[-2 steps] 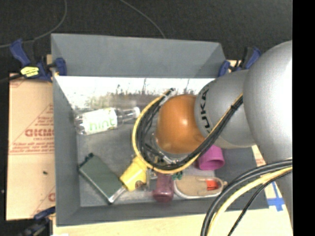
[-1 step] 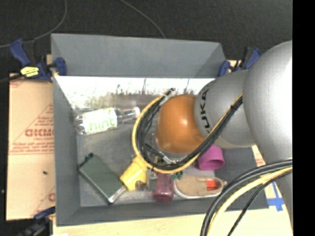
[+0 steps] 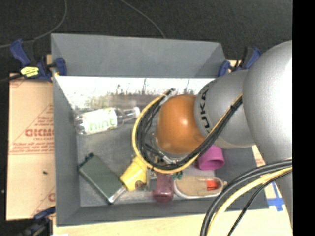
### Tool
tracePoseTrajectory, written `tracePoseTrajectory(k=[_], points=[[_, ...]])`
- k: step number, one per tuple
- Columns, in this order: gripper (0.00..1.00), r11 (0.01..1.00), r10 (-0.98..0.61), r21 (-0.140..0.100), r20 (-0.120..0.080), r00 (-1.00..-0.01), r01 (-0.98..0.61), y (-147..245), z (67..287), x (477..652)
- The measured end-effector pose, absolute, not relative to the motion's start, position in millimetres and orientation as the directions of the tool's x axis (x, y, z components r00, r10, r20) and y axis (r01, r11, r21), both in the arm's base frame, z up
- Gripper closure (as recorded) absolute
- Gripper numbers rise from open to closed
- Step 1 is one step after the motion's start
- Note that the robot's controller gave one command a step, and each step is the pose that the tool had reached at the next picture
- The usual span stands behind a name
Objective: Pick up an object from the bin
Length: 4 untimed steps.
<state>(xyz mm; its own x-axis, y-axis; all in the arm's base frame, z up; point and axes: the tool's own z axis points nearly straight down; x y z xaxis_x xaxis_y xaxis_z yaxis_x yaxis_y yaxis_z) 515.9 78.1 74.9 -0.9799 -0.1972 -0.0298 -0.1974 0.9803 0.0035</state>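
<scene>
My gripper (image 3: 158,160) is mostly hidden under the arm's wrist, low in the front middle of the bin. It sits just above a yellow block-shaped thing (image 3: 132,176) and a maroon cylinder-like thing (image 3: 163,189). Both lie against the front wall. A magenta cup (image 3: 212,158) lies to the right, partly hidden by the arm. In front of the cup is a white oval thing with a red part (image 3: 200,187).
A clear plastic bottle with a green label (image 3: 102,121) lies at the back left. A flat dark green box (image 3: 100,177) lies at the front left, tilted. The arm and its cables cover the bin's right half.
</scene>
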Motion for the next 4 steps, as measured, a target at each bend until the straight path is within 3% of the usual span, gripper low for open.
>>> tracePoseTrajectory(k=[3,4], points=[[1.00,0.981,-0.195,0.004,-0.030,-0.980,-0.195,78,75,515.9],[1.00,0.959,-0.282,-0.001,-0.046,-0.958,-0.282,74,75,499.9]])
